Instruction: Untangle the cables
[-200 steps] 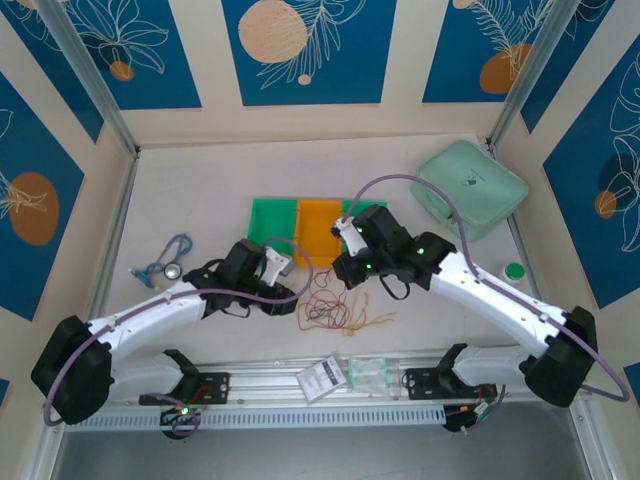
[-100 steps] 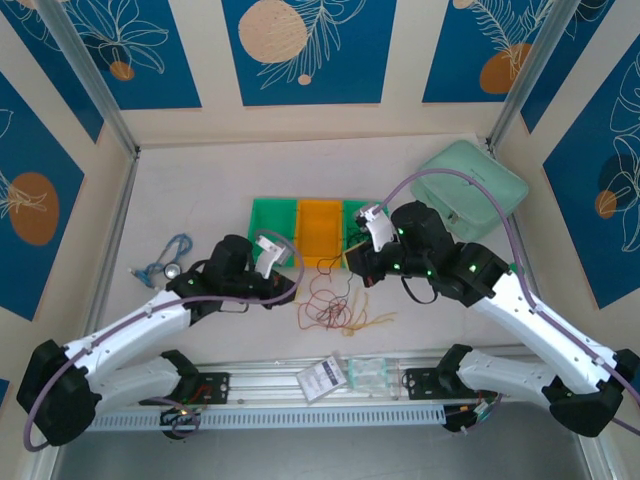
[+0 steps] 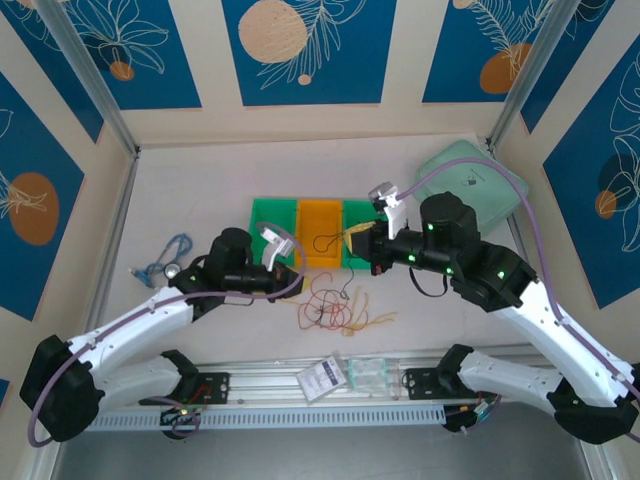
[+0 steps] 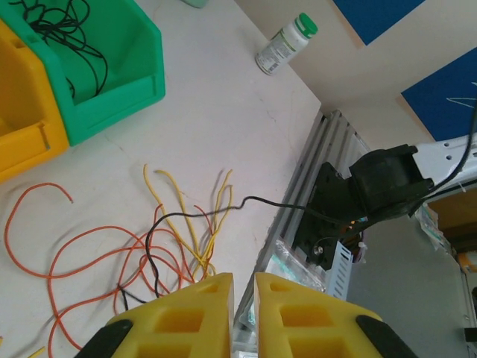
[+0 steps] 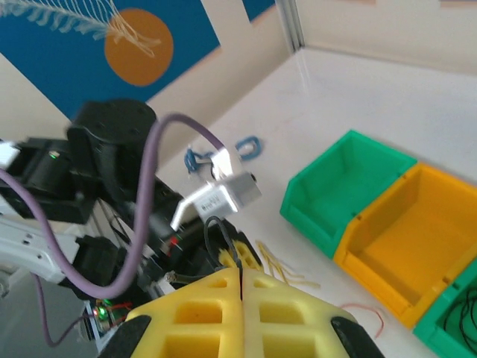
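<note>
The cables [image 3: 335,310] lie in a loose tangle of red, yellow and black wires on the table in front of the bins; they spread above the fingers in the left wrist view [image 4: 160,231]. My right gripper [image 3: 357,243] [image 5: 240,272] hangs over the bins, shut on a thin black cable [image 5: 223,235] that loops up out of the seam. That black cable [image 3: 346,280] trails down to the tangle. My left gripper [image 3: 290,268] [image 4: 244,280] hovers at the tangle's left edge. Only a thin slit shows between its jaws, and I see nothing in it.
A row of bins stands behind the tangle: green [image 3: 272,220], orange [image 3: 320,225] and green [image 4: 127,82], the last holding black wires. A mint box [image 3: 495,190] sits back right, a blue cord [image 3: 172,252] far left, a white bottle [image 4: 285,43] to the right, plastic bags [image 3: 345,375] on the front rail.
My right gripper has risen, drawing the black cable up out of the tangle and over the bins. The left jaws have narrowed; the left gripper stayed by the tangle.
</note>
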